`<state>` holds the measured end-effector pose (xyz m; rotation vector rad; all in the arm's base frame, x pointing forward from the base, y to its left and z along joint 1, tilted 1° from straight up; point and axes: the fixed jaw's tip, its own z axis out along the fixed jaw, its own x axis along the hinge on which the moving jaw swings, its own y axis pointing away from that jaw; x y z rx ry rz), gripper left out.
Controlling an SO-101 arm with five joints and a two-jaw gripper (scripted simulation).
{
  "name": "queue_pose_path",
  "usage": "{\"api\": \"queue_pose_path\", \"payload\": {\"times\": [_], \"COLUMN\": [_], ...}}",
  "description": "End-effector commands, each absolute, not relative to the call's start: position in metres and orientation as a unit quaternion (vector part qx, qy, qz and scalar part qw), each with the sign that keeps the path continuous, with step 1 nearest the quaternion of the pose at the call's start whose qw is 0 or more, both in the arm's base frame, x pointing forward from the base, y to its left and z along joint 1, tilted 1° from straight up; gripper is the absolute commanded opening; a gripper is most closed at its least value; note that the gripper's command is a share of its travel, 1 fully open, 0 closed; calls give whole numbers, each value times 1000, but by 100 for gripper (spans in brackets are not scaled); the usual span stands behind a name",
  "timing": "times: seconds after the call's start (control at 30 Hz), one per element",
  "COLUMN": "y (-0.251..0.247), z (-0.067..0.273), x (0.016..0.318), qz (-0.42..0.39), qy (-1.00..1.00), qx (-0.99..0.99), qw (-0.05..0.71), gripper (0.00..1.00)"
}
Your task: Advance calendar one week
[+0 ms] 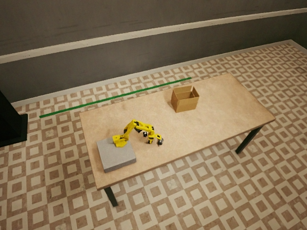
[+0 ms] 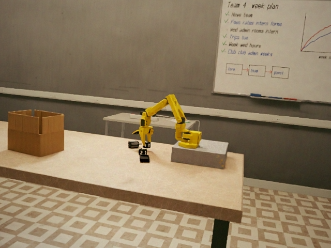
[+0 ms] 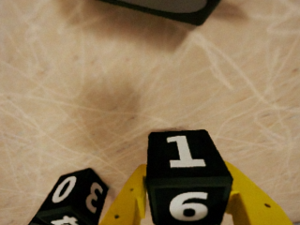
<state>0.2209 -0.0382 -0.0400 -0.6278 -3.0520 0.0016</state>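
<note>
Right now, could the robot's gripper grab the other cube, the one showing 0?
Probably not yet: the gripper is shut on the cube with 1 and 6, though nothing visibly covers the 0 cube.
</note>
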Motion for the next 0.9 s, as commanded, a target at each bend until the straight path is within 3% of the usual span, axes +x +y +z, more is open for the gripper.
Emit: {"api": "queue_pose_path", "payload": {"times": [0.0, 0.6, 0.87], "y": [-40, -39, -40], "z": [-28, -9, -12], "x": [222, 221, 224], "qz": [0, 0, 1], "qy": [-980, -980, -980], "qx": [-199, -199, -192], "qw": [9, 7, -43], "gripper": [0, 0, 0]}}
